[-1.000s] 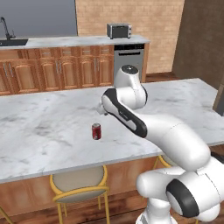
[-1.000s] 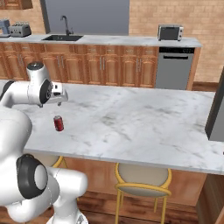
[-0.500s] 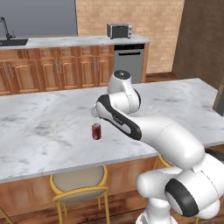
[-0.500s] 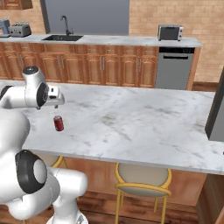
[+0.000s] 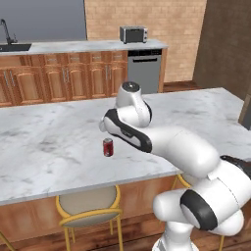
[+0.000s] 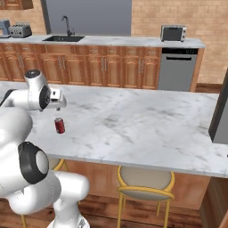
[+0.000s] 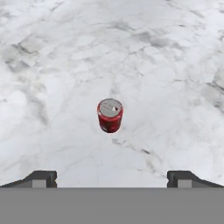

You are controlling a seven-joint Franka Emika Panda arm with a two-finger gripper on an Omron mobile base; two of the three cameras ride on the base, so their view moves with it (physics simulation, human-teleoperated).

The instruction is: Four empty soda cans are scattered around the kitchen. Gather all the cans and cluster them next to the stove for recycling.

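Observation:
One red soda can (image 5: 108, 147) with a silver top stands upright on the marble island counter (image 5: 49, 147), near its front edge. It also shows in the right base view as the soda can (image 6: 59, 125). My gripper (image 6: 58, 107) hangs just above and behind it, pointing down at the counter. In the hand view the soda can (image 7: 110, 115) stands ahead of the gripper (image 7: 112, 179), centred between the two fingertips (image 7: 41, 178). The jaws stand wide apart with nothing between them. The stove is out of view.
Yellow stools (image 6: 145, 180) sit under the island's front edge. The back counter carries a sink (image 6: 64, 38) and a toaster oven (image 6: 173, 33), with a dishwasher (image 6: 178, 70) below. A dark tall block (image 6: 220, 111) rises at the island's right end.
The arm has swung slightly, and the hand has come down a little over the can. The can has not moved and the jaws have stayed wide.

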